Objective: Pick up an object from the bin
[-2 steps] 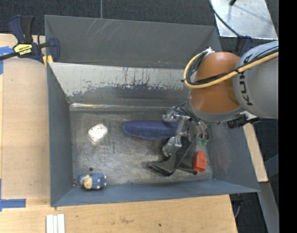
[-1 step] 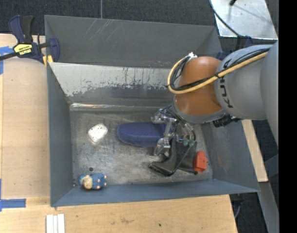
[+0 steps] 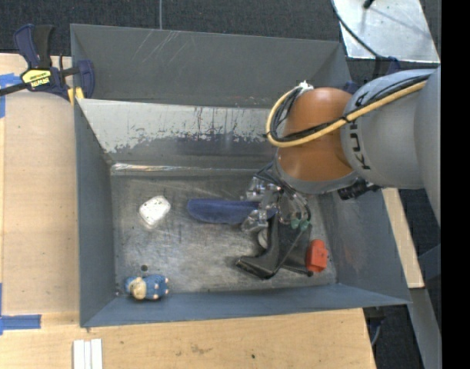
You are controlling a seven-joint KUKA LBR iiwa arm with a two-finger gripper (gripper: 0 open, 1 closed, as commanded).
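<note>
Dark blue oblong thing (image 3: pixel 214 210), soft-looking, lies flat around the middle of the floor of the grey metal bin (image 3: pixel 96 206), so I'll place everything else off that. Left of it and toward the near wall, a small blue and yellow toy figure (image 3: pixel 146 286) sits in the corner. Just left of the blue thing, not touching, is a white crumpled lump (image 3: pixel 154 211). At its right end the gripper (image 3: pixel 265 206) is down low, touching or just above it. Honestly can't tell which, or whether it's spread or closed. Right of the blue thing and nearer: a black angled plastic piece (image 3: pixel 267 264), then a small red block (image 3: pixel 317 256) beside it.
</note>
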